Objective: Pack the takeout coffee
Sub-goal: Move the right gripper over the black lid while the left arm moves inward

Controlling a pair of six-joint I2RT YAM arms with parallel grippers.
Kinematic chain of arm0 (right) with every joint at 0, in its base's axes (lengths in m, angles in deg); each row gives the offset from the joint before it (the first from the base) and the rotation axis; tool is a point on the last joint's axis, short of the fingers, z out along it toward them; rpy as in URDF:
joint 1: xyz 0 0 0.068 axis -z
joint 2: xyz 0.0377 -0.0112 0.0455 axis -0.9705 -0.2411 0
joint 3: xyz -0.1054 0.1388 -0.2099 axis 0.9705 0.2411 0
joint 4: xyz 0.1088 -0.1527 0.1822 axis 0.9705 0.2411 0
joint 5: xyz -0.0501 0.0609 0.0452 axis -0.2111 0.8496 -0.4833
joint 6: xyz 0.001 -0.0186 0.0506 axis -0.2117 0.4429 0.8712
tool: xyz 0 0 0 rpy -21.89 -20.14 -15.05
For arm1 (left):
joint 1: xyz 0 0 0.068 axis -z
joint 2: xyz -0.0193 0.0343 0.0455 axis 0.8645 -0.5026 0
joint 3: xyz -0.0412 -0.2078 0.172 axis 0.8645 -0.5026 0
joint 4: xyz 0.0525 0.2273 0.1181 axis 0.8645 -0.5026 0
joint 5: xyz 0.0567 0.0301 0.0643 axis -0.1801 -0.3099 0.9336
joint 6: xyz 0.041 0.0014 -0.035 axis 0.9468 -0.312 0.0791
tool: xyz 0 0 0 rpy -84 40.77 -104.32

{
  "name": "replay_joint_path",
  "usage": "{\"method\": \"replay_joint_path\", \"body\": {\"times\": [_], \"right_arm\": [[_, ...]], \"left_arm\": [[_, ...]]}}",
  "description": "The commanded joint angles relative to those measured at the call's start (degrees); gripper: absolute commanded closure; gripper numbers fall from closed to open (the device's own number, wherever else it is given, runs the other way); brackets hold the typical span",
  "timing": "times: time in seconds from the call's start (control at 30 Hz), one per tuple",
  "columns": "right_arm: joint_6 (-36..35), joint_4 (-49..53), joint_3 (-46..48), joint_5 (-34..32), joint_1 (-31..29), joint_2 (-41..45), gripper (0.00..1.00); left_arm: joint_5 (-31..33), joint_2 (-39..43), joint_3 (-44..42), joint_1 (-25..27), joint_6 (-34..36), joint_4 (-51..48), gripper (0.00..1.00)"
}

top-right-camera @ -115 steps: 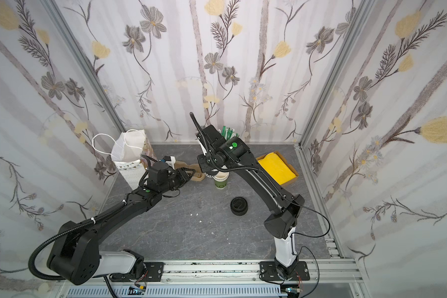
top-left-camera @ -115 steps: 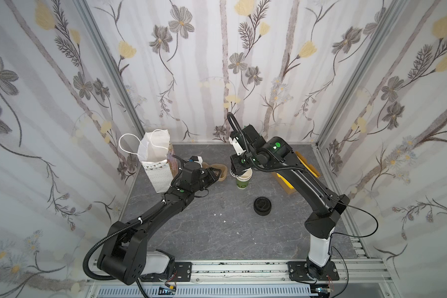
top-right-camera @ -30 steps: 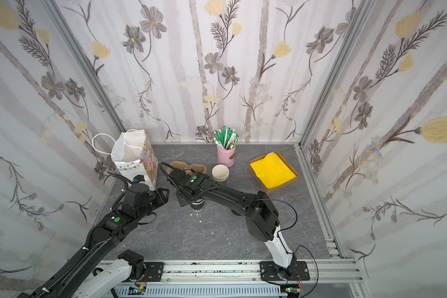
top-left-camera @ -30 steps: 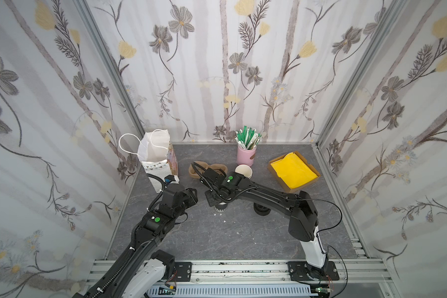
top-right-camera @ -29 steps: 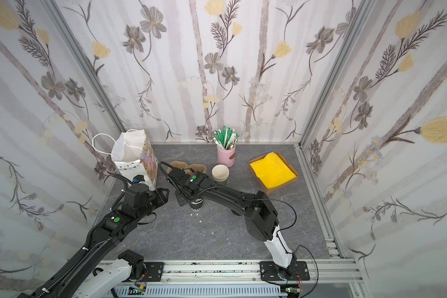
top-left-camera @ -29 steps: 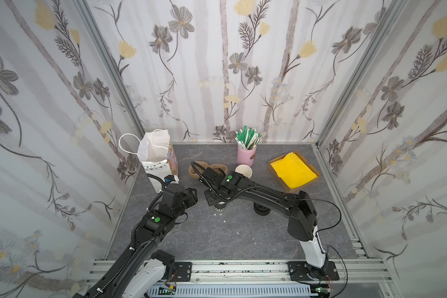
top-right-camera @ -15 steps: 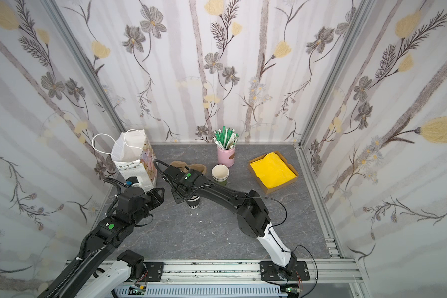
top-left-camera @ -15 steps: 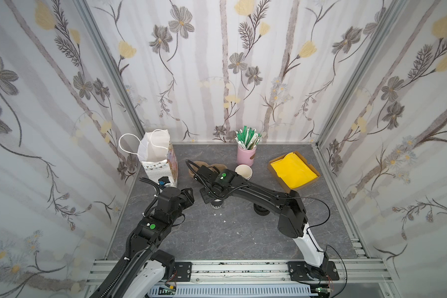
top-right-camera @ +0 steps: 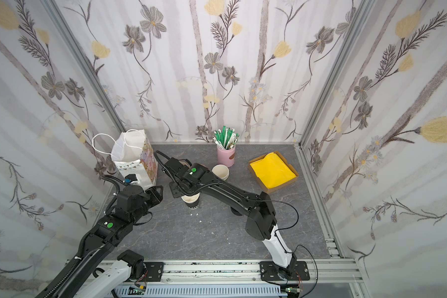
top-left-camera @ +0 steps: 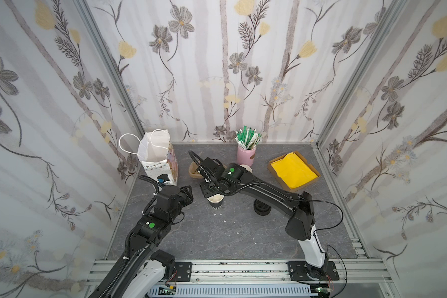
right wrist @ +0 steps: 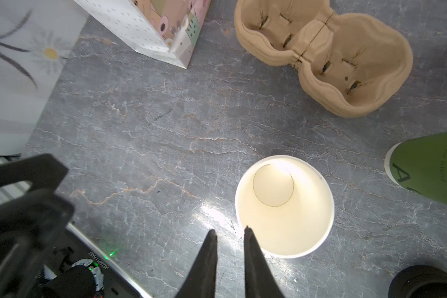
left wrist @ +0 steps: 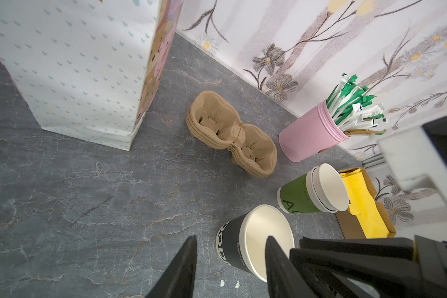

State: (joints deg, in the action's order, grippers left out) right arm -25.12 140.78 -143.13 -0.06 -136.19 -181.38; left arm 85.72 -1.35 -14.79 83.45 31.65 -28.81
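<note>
The coffee cup (top-left-camera: 215,202), black outside and cream-white within, stood upright and lidless near the middle of the grey table (top-left-camera: 217,237). The right gripper (right wrist: 229,229) hung over the cup's rim with its jaws only a narrow slit apart and nothing between them, and the left gripper (left wrist: 230,236) hovered near the cup, jaws spread and empty. Behind it stood the white bag (top-left-camera: 155,154), a cardboard cup carrier (left wrist: 230,136) and a stack of green cups (left wrist: 294,196), with black lids (top-left-camera: 262,207) off to the right

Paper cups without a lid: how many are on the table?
3 at least: one black cup standing alone mid-table, and a green nested stack of at least two beside the pink holder; more may be hidden inside it.
</note>
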Motion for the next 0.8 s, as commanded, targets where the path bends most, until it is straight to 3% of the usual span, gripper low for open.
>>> {"method": "replay_joint_path", "body": {"times": [0.0, 0.13, 0.3, 0.43, 0.57, 0.7, 0.77], "right_arm": [[1.5, 1.0, -0.6, -0.1, 0.8, 3.2, 0.78], [1.1, 5.1, 1.3, -2.1, 2.3, 7.9, 0.74], [0.6, 5.6, 13.7, -3.9, 5.7, 19.2, 0.68], [0.2, 2.7, 30.4, -2.8, 10.9, 30.7, 0.58], [-0.9, -4.1, 46.4, -1.0, 17.7, 41.1, 0.46], [-5.2, -11.4, 56.2, -0.2, 20.8, 43.7, 0.35], [-7.8, -15.2, 59.5, -0.9, 21.1, 42.1, 0.33]], "left_arm": [[-1.8, -1.9, 3.0, 0.1, 5.1, 0.1, 0.55], [-1.6, -6.1, 8.5, 3.2, 8.6, -0.1, 0.55], [4.4, -13.7, 17.6, 14.7, 8.7, -1.1, 0.55], [7.4, -21.8, 23.6, 25.3, 5.0, -1.2, 0.55], [7.4, -28.5, 26.4, 31.6, -0.7, -1.2, 0.56], [6.3, -33.9, 26.5, 35.2, -6.1, -1.0, 0.56], [6.5, -36.1, 26.4, 37.0, -6.0, -0.8, 0.56]]}}
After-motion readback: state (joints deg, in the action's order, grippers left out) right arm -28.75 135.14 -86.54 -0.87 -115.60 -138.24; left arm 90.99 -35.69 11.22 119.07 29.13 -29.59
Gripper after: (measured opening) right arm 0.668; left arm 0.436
